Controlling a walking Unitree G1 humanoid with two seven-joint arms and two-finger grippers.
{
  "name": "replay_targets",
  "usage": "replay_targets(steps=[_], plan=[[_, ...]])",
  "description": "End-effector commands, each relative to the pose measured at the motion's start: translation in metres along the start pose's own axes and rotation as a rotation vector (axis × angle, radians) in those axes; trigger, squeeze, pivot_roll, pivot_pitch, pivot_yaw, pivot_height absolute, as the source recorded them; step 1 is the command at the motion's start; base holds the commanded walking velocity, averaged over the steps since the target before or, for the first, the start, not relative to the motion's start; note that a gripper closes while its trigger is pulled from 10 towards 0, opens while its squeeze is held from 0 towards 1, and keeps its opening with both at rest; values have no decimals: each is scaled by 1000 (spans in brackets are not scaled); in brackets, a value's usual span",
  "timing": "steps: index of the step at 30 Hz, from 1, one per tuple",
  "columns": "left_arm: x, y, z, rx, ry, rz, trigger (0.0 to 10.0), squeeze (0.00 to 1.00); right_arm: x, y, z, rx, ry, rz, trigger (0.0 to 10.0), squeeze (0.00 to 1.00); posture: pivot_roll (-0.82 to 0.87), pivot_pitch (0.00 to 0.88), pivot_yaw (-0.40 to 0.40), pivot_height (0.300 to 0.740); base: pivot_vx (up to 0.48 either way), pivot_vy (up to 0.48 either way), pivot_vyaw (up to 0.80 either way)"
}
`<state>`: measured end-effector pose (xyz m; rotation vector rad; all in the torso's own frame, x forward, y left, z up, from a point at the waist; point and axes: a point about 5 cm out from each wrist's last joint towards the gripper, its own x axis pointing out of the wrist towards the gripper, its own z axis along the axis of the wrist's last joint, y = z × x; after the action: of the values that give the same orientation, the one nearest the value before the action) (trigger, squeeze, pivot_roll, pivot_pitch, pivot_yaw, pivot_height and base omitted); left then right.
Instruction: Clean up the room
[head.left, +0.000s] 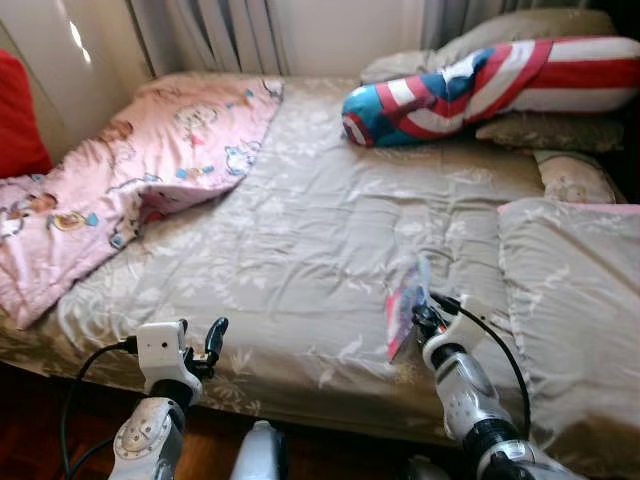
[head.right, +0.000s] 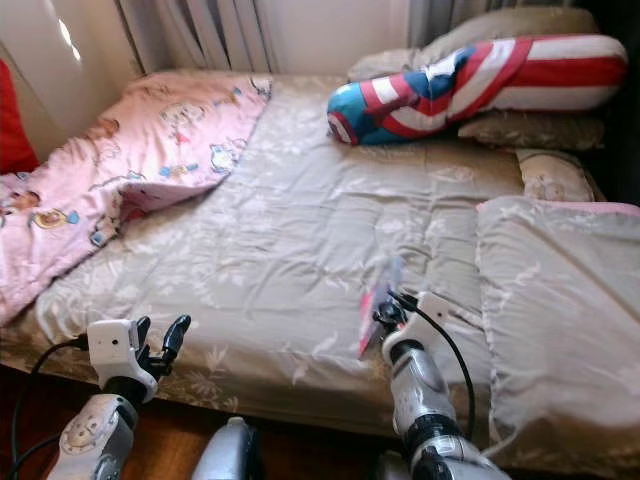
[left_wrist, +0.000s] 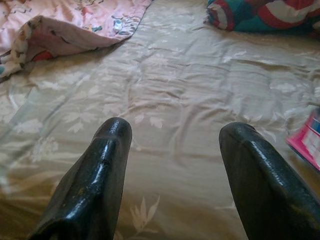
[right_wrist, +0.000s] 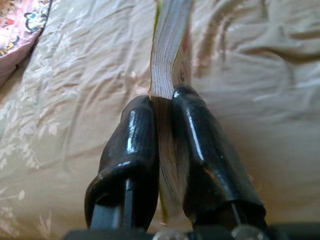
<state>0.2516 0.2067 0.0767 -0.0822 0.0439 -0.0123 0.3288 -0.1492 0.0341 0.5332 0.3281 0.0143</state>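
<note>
A thin pink-covered book (head.left: 403, 312) stands on edge above the bed's near side, clamped between the two black fingers (right_wrist: 140, 130) of my right gripper (head.left: 420, 318). In the right wrist view its page edges (right_wrist: 167, 45) stick out past the fingertips. My left gripper (head.left: 205, 345) hovers at the bed's front edge on the left, open, with nothing between its fingers (left_wrist: 100, 170). The book's pink corner (left_wrist: 307, 142) lies off to the side in the left wrist view.
The bed (head.left: 300, 230) is covered by a beige floral quilt. A pink cartoon blanket (head.left: 120, 170) lies rumpled at the left. A red, white and blue bolster (head.left: 470, 85) rests on pillows at the head. A folded beige duvet (head.left: 570, 300) lies at the right.
</note>
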Motion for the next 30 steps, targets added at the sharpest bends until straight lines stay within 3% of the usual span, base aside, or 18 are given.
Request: replay_targets(steps=[1, 7, 19, 25, 30], plan=[[-6, 4, 2, 10, 12, 8, 10000, 0, 6, 8, 13, 18, -32, 30, 10000, 0, 138, 193, 29, 657, 0, 0, 0], [-18, 4, 5, 21, 27, 8, 10000, 0, 8, 7, 22, 80, -70, 44, 10000, 0, 175, 233, 43, 657, 0, 0, 0], [-55, 9, 16, 61, 79, 17, 10000, 0, 7, -12, 33, 151, -83, -84, 10000, 0, 244, 340, 87, 657, 0, 0, 0], [-66, 8, 23, 72, 101, 13, 10000, 0, 3, -23, 27, 152, -51, -136, 10000, 0, 264, 373, 102, 657, 0, 0, 0], [-81, 13, 23, 84, 153, 30, 10000, 0, 0, -34, 29, 228, -85, -208, 10000, 0, 274, 408, 116, 657, 0, 0, 0]])
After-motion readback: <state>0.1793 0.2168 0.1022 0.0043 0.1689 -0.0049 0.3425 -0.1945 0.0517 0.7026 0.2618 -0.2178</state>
